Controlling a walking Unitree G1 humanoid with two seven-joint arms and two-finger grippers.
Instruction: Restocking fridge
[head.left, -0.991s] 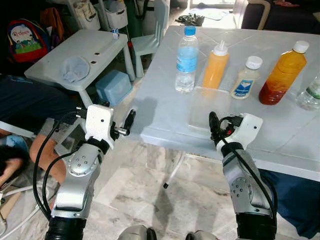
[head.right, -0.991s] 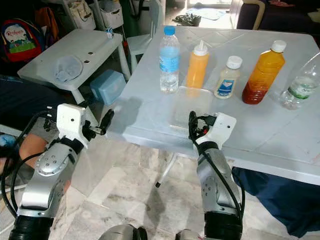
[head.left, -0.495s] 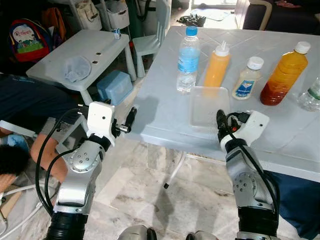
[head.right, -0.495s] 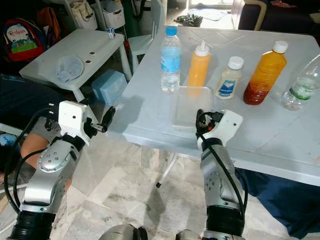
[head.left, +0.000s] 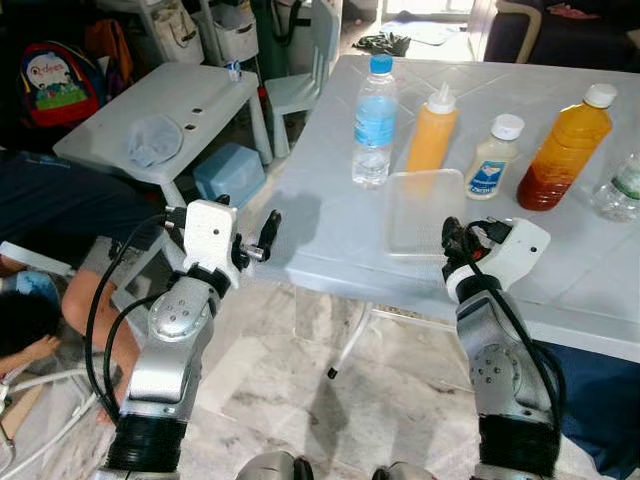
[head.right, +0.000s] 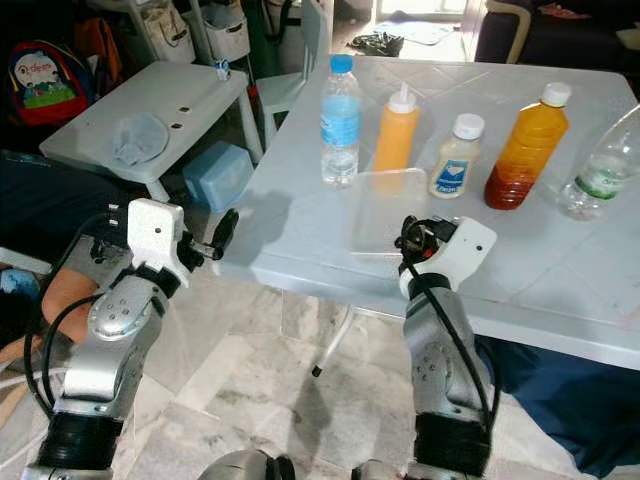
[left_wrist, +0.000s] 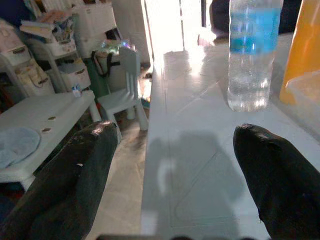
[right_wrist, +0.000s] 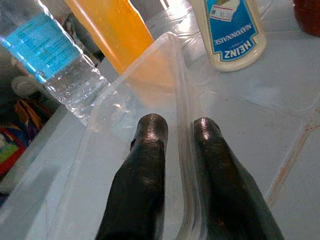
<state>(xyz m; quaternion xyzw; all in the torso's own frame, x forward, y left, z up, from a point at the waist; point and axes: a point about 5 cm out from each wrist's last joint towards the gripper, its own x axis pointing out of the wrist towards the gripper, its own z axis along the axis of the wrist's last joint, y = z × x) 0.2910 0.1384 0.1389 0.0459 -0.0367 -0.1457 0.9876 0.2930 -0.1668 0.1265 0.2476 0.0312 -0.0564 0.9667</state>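
From the head views, a clear tray (head.left: 425, 205) is seen on the table (head.left: 330, 215), its right rim pinched by the right pincer (head.left: 452, 243). In the left wrist view, the left pincer (left_wrist: 172, 170) is held spread at the table's edge — empty. In the right wrist view, the tray wall is clamped between fingers (right_wrist: 145, 170) — lifting it level seems next.

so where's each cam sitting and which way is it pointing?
Eye views: head stereo pair, looking down at the white table; both arms show.
Left wrist: looks along the open left end effector toward the water bottle.
Right wrist: right end effector pinching the clear tray wall.
All views share that bottle.
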